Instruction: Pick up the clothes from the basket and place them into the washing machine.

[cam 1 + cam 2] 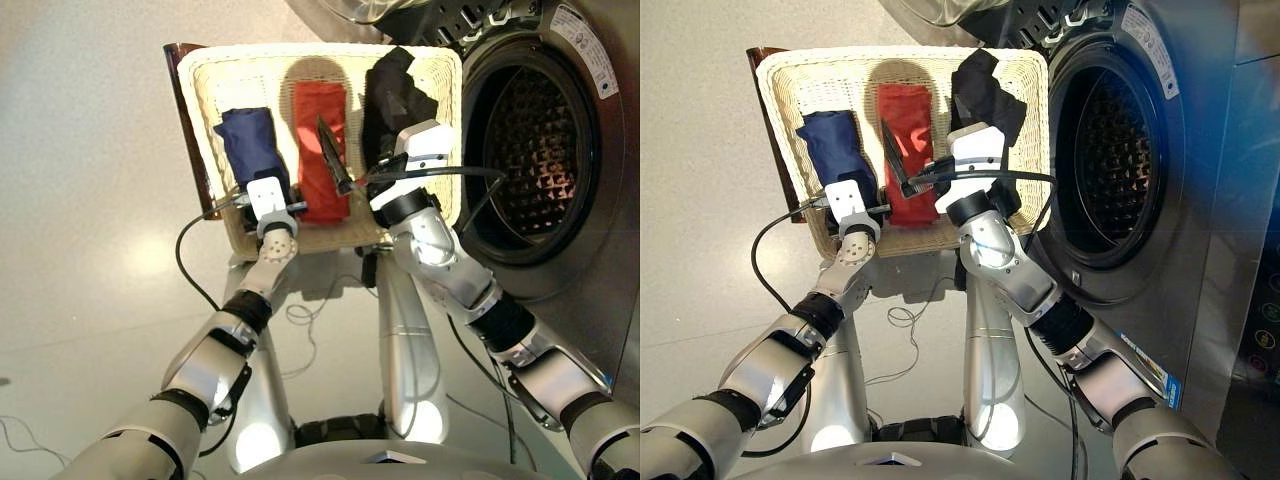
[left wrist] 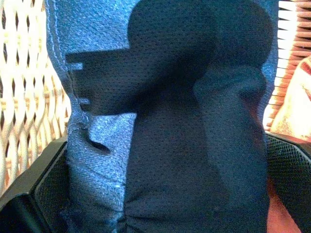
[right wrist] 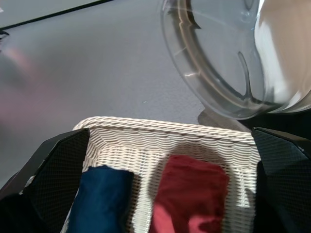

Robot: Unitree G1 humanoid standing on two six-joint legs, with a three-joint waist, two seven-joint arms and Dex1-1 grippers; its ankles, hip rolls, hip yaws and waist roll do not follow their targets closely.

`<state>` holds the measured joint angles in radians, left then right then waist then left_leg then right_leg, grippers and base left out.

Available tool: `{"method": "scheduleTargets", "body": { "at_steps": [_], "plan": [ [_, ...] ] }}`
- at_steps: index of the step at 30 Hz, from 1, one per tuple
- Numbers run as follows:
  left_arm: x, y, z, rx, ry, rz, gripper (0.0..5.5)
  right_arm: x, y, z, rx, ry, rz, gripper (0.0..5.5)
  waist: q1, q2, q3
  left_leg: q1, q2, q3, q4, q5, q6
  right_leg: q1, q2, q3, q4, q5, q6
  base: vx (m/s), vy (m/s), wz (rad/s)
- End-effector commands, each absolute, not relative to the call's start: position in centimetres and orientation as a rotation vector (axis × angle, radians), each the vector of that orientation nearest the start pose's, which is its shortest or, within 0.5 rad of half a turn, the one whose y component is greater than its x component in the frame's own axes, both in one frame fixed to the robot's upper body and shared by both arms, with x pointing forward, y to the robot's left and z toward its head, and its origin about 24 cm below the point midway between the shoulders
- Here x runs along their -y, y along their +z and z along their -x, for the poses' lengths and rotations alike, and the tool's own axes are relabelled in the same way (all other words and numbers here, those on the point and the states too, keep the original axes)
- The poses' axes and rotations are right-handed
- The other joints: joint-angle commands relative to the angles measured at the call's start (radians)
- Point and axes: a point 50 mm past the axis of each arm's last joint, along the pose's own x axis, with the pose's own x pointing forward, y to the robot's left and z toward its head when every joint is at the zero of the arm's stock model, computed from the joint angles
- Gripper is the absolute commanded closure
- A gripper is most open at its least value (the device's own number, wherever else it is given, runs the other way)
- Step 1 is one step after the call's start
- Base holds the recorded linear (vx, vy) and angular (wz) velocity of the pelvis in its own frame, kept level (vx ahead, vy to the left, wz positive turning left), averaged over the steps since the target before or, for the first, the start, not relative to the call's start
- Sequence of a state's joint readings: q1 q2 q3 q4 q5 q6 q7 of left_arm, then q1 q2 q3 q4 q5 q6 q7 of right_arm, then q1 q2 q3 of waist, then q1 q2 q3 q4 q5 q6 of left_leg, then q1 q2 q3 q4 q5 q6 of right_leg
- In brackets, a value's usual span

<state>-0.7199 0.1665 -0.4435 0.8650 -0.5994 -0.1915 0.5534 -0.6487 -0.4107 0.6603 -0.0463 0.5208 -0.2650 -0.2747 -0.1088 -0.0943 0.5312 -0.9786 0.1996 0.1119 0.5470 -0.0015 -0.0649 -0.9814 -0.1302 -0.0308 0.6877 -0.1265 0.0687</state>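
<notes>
While the basket [image 1: 430, 60] sits on the floor just left of the washer [image 1: 590, 150], all three cloths lie inside it side by side: the navy cloth [image 1: 250, 140] on the left, the red cloth [image 1: 320, 135] in the middle and the black cloth [image 1: 395, 95] on the right, the last bunched up against the far right corner, close to the washer. The washer's porthole stands open, showing the perforated drum [image 1: 530, 150], and its glass door [image 3: 218, 63] is swung out beyond the far edge of the basket.

The left gripper [image 2: 155, 194] is down on the near end of the navy cloth. In the left wrist view its two fingers stand on either side of the blue fabric, spread wide open, so it is not yet closed around the cloth, which fills the gap between them; the cloth is not lifted out of the basket.

The right gripper [image 3: 165, 184] hovers over the near right part of the basket, between the red and black cloths, with its fingers [image 1: 333, 155] spread wide and nothing between them. One dark finger shows above the red cloth in the head views.

A black cable [image 1: 195, 265] loops from the left wrist down over the floor near the basket's near edge.
</notes>
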Motion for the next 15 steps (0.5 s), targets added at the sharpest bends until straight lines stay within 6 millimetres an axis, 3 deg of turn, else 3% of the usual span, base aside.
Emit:
{"method": "scheduleTargets", "body": {
  "at_steps": [1, 2, 4, 15],
  "plan": [
    [-10.11, 5.12, -36.24, -0.153, 0.215, 0.094, 3.69, 4.07, 22.01, -26.65, 0.711, 0.652, -0.204, 0.0, 0.0, -0.02, -0.011, 0.024, 0.016, -0.015, 0.121, -0.114, -0.059, -0.051, 0.007, 0.056, 0.006, 0.016, 0.039, 0.0, 0.0, 0.0],
    [-10.17, 5.1, -36.26, -0.154, 0.216, 0.092, 4.49, 4.05, 21.97, -26.59, 0.708, 0.656, -0.208, 0.0, -0.001, -0.02, -0.011, 0.026, 0.016, -0.014, 0.119, -0.113, -0.059, -0.05, 0.008, 0.056, 0.004, 0.017, 0.039, 0.0, 0.0, 0.0],
    [-10.27, 5.08, -36.28, -0.155, 0.219, 0.09, 5.5, 4.08, 21.95, -26.57, 0.708, 0.658, -0.212, 0.0, -0.002, -0.02, -0.011, 0.027, 0.016, -0.013, 0.116, -0.112, -0.059, -0.048, 0.009, 0.057, 0.0, 0.018, 0.039, 0.0, 0.0, 0.0],
    [-10.25, 4.78, -35.61, -0.133, 0.182, 0.094, 5.5, 4.46, 21.43, -26.9, 0.665, 0.666, -0.238, 0.0, 0.01, -0.01, -0.011, 0.096, 0.012, 0.001, 0.066, -0.098, -0.06, 0.008, 0.013, 0.057, -0.032, 0.028, 0.04, 0.0, 0.0, 0.0]
  ]
}}
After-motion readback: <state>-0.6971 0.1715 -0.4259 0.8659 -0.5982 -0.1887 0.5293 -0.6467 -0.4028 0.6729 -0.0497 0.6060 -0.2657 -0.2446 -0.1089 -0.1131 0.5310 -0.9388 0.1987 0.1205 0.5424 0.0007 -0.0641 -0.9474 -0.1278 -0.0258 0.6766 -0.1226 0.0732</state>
